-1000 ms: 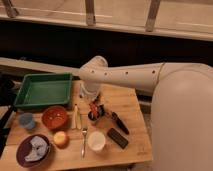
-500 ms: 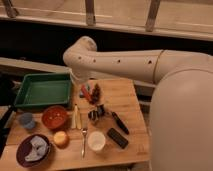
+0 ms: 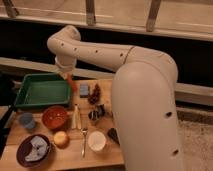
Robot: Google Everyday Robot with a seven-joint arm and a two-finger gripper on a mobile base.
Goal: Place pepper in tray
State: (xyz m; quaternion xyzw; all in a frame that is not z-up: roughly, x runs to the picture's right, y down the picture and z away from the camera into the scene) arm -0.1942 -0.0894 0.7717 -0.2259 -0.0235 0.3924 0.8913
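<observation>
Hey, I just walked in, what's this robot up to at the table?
The robot's one arm reaches over the wooden table. Its gripper hangs at the right edge of the green tray, jaws shut on the small orange pepper. The pepper is not yet down in the tray. An orange-red bowl and a white cup stand on the table in front of the tray.

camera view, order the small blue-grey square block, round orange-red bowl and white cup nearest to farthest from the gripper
The gripper hangs at the green rectangular plastic tray's right rim.
1. blue-grey square block, just beside it
2. orange-red bowl, in front of the tray
3. white cup, table's front edge
</observation>
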